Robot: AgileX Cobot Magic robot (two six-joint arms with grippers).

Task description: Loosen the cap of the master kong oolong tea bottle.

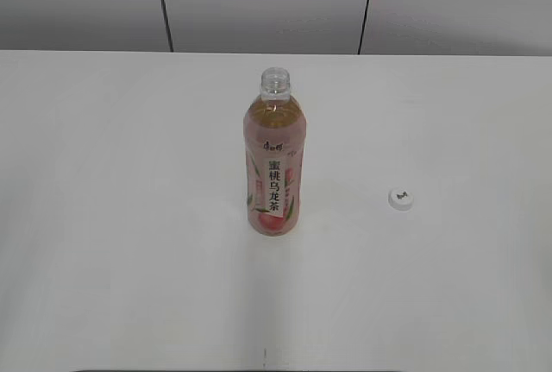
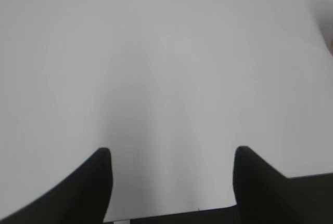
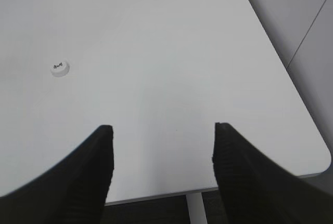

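Small round white plastic cap [image 1: 399,199] with a dark mark on top lies flat on the white surface [image 1: 112,217], right of centre in the exterior view, well apart from the bottle. It also shows at the left edge of the right wrist view [image 3: 60,68].

Slim clear plastic master kong oolong tea bottle [image 1: 274,160], amber tea, pink peach label with vertical black characters, stands upright at frame centre. Neck is bare, threads exposed, mouth open.

Judgement: cap is already off, not just loosened, so the task's step looks complete. Nothing left to twist. If anything remains, it's keeping both arms away from the open bottle so it isn't tipped.

Left gripper [image 2: 171,182]: dark fingers at the bottom of the left wrist view, spread wide, empty, only bare surface between them. Bottle barely enters that view, maybe a sliver at the right edge, can't confirm.

Right gripper [image 3: 162,167]: fingers also spread apart, holding nothing, over the surface near its rounded corner at the lower right of the frame; cap sits ahead and to the left of it.

Neither arm shows in the exterior view. Grey panelled wall [image 1: 259,1] across the top. Nothing else near the bottle or cap, no obstructions.
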